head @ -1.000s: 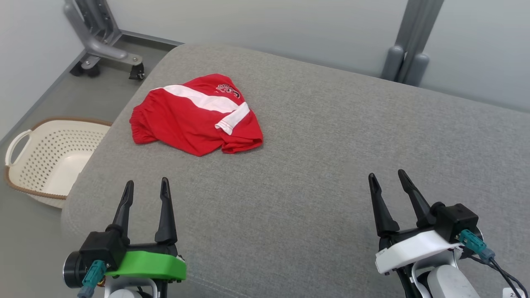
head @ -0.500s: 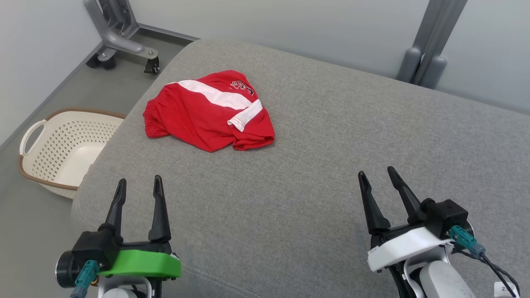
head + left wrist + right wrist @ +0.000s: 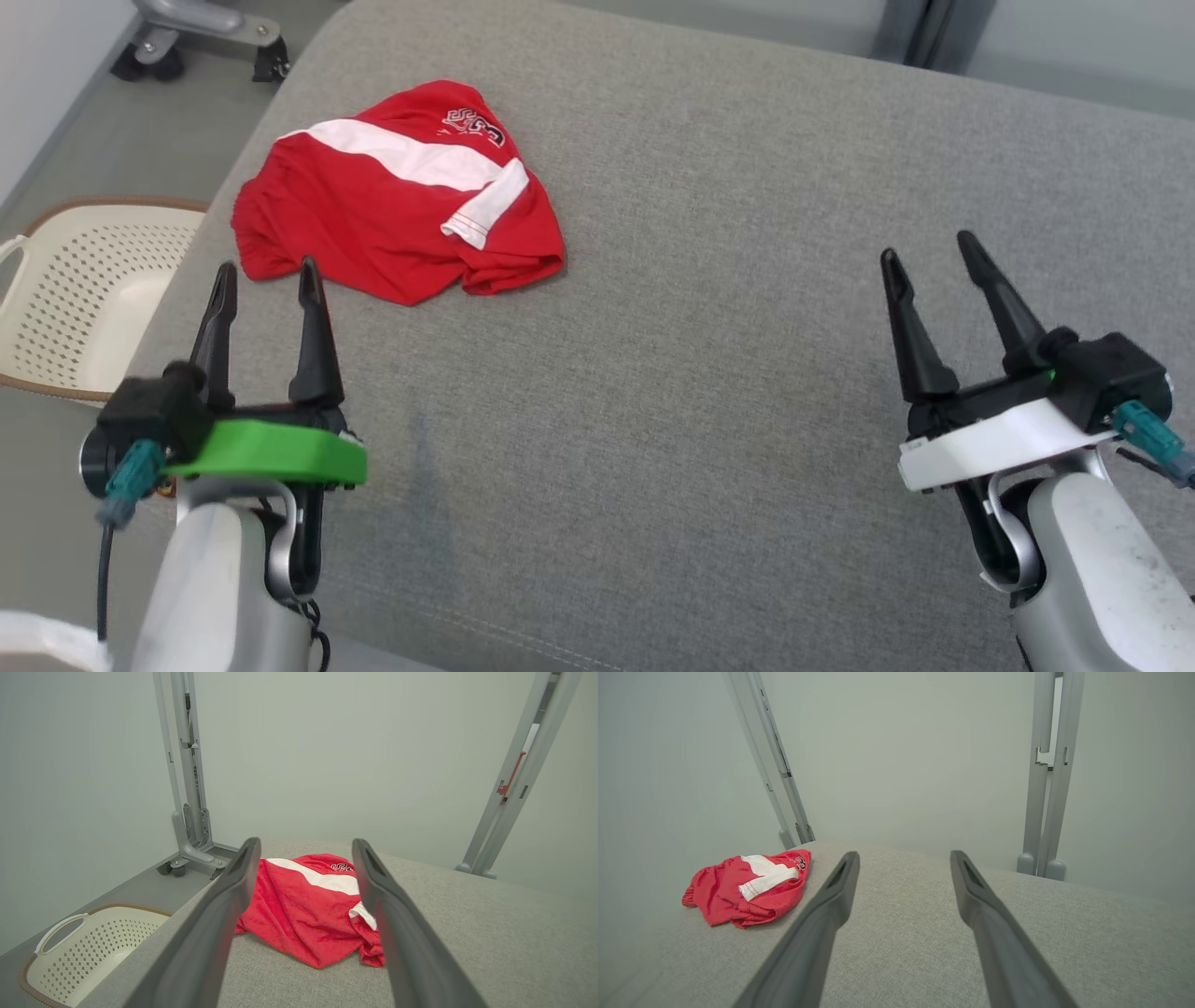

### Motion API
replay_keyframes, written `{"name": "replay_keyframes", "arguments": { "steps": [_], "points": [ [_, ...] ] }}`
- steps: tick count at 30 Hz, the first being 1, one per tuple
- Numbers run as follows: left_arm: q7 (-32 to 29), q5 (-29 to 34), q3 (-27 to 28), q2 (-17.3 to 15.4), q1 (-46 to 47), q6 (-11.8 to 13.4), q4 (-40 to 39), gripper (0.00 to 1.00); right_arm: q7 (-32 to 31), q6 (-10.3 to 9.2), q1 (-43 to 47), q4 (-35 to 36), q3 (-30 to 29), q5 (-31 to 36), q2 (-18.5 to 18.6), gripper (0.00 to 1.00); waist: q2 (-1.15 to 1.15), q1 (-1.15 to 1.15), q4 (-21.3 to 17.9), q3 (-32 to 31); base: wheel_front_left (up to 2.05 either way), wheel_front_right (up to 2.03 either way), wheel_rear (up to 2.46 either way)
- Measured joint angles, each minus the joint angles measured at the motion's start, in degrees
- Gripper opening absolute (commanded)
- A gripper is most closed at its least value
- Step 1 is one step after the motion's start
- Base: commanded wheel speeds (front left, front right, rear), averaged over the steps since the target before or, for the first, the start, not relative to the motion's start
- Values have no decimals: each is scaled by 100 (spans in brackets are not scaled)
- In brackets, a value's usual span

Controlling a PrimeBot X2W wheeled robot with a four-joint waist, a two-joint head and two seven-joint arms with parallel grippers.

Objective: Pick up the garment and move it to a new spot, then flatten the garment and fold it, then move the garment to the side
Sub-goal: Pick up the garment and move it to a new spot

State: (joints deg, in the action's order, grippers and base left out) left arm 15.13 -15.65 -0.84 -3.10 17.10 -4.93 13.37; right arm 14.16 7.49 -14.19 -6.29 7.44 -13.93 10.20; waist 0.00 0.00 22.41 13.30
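The left end effector has its two dark fingers spread wide with nothing between them. Its tips point at the near edge of the red garment, close but not touching. The right end effector is equally wide apart and empty, well apart from the garment, over the bare grey upholstered surface. The garment — red with a white stripe, crumpled — lies towards the surface's far left corner. Beyond that edge, on the floor, stands a cream perforated basket.
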Motion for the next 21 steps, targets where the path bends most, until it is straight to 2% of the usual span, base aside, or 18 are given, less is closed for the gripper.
{"name": "replay_keyframes", "arguments": {
  "steps": [3,11,15,21],
  "points": [
    [-42,2,-88,-212,699,-114,725,100,-119,0,-142,250,-32,2,135,100,0,0,-89,290,0,0,0],
    [-788,-272,-434,-732,2652,-222,2326,100,-452,0,-403,1013,-87,97,286,100,0,0,-337,1093,0,0,0],
    [-1310,-375,-802,-982,3298,-238,3012,100,-572,0,-526,1255,-101,148,298,100,0,0,-477,1441,0,0,0],
    [-2180,-977,-1427,-1229,3884,-245,3688,100,-592,0,-547,1296,-207,259,290,100,0,1,-738,1842,0,0,0]
  ]
}}
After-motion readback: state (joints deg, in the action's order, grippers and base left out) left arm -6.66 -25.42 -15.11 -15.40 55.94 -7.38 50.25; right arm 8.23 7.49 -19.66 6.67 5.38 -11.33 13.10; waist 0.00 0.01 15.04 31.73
